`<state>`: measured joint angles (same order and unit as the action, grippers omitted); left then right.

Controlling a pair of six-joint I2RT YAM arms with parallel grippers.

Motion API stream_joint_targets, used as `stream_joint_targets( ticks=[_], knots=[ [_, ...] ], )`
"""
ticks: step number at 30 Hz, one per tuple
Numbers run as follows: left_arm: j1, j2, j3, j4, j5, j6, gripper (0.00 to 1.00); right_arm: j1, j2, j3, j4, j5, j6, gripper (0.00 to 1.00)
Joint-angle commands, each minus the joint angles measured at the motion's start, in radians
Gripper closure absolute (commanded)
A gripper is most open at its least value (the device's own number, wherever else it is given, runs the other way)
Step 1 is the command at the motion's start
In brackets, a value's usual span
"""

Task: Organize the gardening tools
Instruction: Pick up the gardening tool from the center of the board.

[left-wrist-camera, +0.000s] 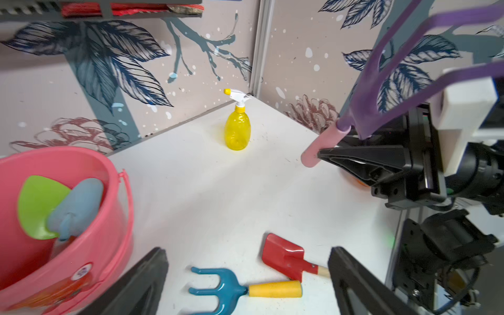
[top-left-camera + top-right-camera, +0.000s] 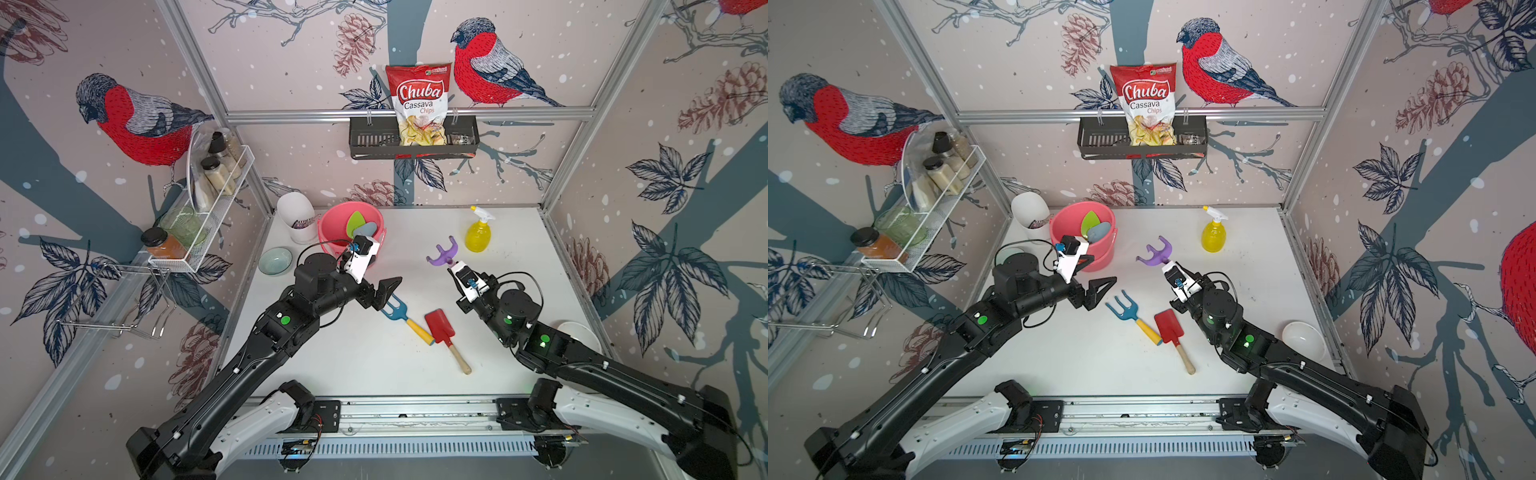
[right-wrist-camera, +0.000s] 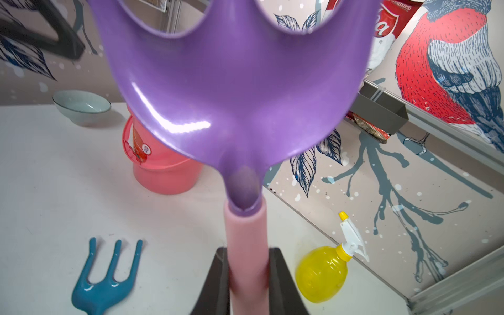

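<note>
Both top views look steeply down from above the front edge of the white desk (image 2: pixel 353 365) toward the back wall (image 2: pixel 291 158), sharing nearly the whole scene. The left wrist view looks past the left pincer (image 1: pixel 246 249) toward the far corner (image 1: pixel 253 94). The right wrist view looks along the right pincer (image 3: pixel 248 252), very close to the purple plastic fork with a pink handle (image 3: pixel 234 95). Both wrist views share the yellow plastic spray bottle (image 1: pixel 236 131) and the round pink plastic bucket (image 3: pixel 163 174).
</note>
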<state>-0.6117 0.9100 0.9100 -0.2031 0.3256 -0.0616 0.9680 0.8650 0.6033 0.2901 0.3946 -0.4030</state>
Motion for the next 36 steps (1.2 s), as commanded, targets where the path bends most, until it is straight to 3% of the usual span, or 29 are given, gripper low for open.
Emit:
stream_joint_targets(
  ticks=[1,11,22,36],
  knots=[
    [0.001,0.015,-0.037,0.201,0.173,-0.063,0.06,-0.006,-0.013,0.01,0.047,-0.136,0.125,1.0],
    [-0.003,0.056,-0.06,0.359,0.36,-0.067,0.14,-0.008,0.036,0.032,0.109,-0.318,0.241,1.0],
    [-0.049,0.057,-0.054,0.348,0.294,0.005,0.24,-0.004,0.127,0.077,0.188,-0.455,0.314,1.0],
    [-0.051,0.079,-0.049,0.409,0.266,0.008,0.45,0.032,0.165,0.09,0.203,-0.496,0.335,1.0]
  ],
)
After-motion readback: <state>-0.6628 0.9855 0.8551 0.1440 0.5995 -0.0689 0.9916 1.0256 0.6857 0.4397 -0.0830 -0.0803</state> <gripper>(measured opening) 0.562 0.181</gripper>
